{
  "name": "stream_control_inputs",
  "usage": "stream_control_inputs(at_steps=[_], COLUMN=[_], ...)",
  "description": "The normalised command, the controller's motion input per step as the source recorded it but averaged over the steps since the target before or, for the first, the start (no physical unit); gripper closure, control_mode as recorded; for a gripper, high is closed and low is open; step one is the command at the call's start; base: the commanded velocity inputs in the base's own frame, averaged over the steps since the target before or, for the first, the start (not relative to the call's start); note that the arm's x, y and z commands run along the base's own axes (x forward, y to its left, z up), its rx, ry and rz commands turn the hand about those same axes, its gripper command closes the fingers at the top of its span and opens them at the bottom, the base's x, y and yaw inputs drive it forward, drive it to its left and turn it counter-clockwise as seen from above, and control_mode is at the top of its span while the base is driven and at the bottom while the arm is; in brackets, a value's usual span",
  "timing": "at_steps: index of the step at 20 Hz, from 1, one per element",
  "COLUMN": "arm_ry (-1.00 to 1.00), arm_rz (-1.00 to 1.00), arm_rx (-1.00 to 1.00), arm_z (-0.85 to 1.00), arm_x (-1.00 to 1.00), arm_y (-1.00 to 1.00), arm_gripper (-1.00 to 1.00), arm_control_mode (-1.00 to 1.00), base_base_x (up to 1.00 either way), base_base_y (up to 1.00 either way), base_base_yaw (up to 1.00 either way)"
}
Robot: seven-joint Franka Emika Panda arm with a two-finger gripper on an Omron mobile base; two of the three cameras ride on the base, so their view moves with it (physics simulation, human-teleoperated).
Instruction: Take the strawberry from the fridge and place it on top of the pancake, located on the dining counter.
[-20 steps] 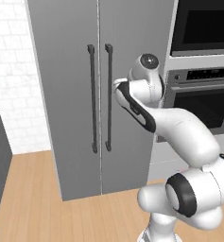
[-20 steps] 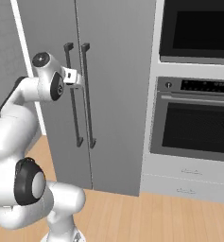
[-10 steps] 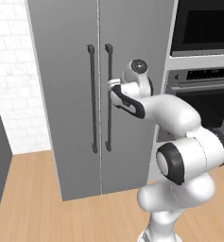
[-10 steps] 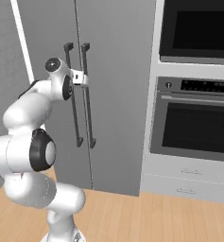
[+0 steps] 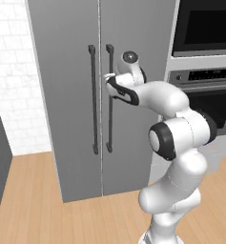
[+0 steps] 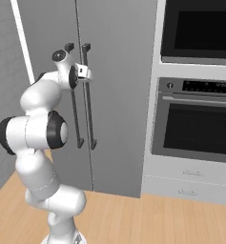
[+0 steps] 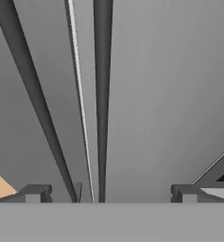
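Plainly, the hand [image 7: 108, 193] is spread in front of the unlabelled fridge's [image 5: 62, 95] right handle [image 7: 102, 94].

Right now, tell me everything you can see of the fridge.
The fridge is tall, flat grey and looks like metal, with two doors, both shut, meeting at a thin centre seam. Two long dark vertical bar handles flank the seam. It stands on the wood floor beside the wall oven. The open gripper is still short of the right-door handle, not yet clamped.
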Motion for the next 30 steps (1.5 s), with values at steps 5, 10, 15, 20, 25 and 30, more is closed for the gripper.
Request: stream_control_inputs(at_steps=[5, 10, 15, 20, 25, 30], arm_ry=[0.0, 0.0, -0.01, -0.08, -0.07, -0.01], arm_rz=[-0.02, 0.0, 0.0, 0.0, -0.01, -0.06], arm_rx=[-0.01, 0.0, 0.0, 0.0, 0.0, 0.0], arm_z=[-0.01, -0.12, -0.23, -0.29, -0.25, -0.09], arm_x=[0.57, 0.48, 0.4, 0.43, 0.48, 0.64], arm_y=[0.05, 0.0, 0.0, 0.0, 0.0, 0.0], arm_gripper=[-1.0, -1.0, -1.0, -1.0, -1.0, -1.0], arm_control_mode=[-1.0, -1.0, -1.0, -1.0, -1.0, -1.0], base_base_x=[0.0, 0.0, 0.0, 0.0, 0.0, 0.0], base_base_y=[0.0, 0.0, 0.0, 0.0, 0.0, 0.0], base_base_yaw=[0.0, 0.0, 0.0, 0.0, 0.0, 0.0])
